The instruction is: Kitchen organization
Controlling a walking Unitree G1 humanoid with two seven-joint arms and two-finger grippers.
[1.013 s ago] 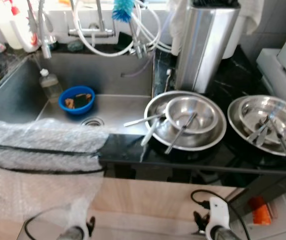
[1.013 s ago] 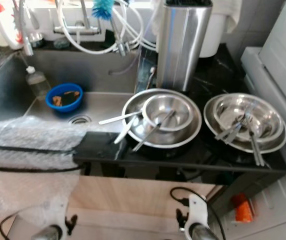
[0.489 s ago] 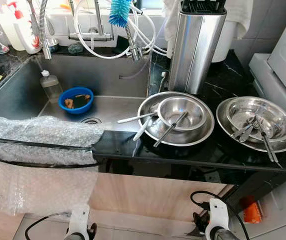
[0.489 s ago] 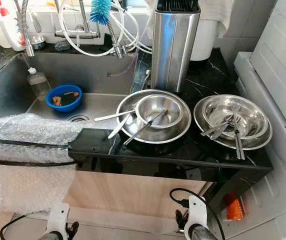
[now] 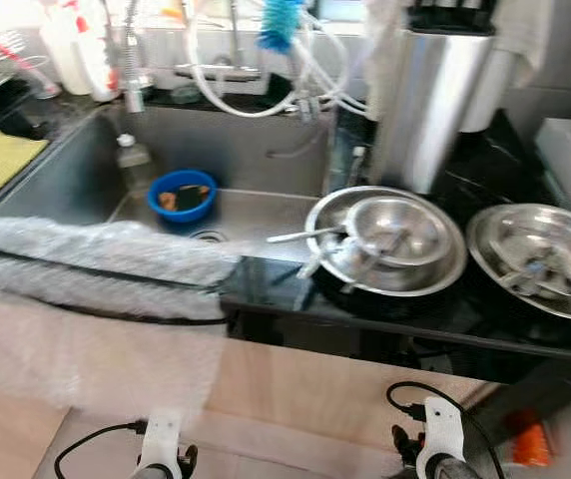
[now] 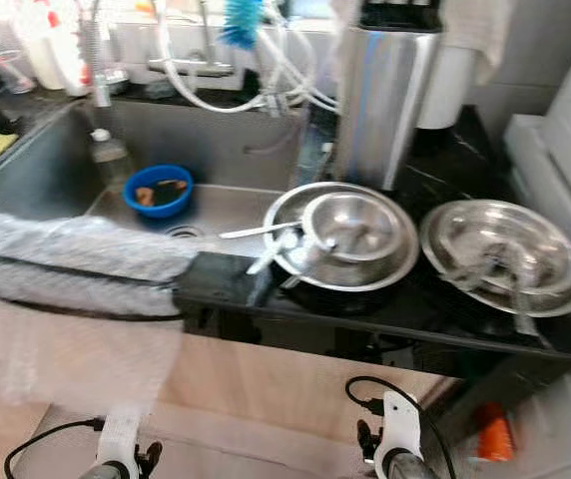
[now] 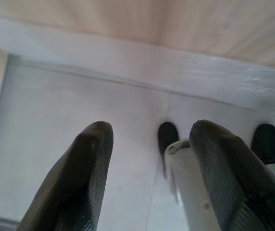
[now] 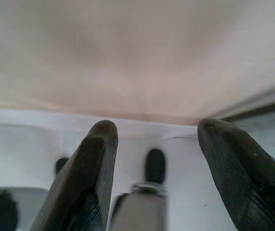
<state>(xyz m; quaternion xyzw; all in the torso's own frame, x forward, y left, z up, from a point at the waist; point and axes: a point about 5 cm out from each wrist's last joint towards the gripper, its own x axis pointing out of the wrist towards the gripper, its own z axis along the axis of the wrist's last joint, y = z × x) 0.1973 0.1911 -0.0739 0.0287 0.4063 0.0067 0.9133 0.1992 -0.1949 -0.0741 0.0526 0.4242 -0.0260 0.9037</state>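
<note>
The left gripper (image 7: 147,178) hangs low in front of the wooden cabinet face, its 2 black fingers (image 7: 75,187) spread apart with nothing between them; past them lies pale floor and the cabinet's base strip. The right gripper (image 8: 156,178) hangs the same way, its 2 fingers parted and holding nothing, with the blurred cabinet front beyond. In the head views the arms appear at the lower edge as white wrist housings, the left (image 5: 159,444) and the right (image 5: 439,434), each trailing a black cable.

All the kitchenware sits well above and ahead of both grippers, on the far side of the black counter edge (image 5: 385,324). Ahead of the right gripper lies a stack of steel bowls (image 5: 385,239) with utensils resting in it, and further to that gripper's right a 2nd steel bowl stack (image 5: 540,254), also holding utensils. Behind the 1st stack stands a tall steel knife block (image 5: 430,95). Ahead of the left gripper is the steel sink (image 5: 256,160); a blue bowl (image 5: 182,195) sits on its floor with a small clear bottle (image 5: 136,160) just beside it. Bubble wrap (image 5: 86,269) drapes over the sink's near rim, directly above the left gripper. The head views are blurred.
</note>
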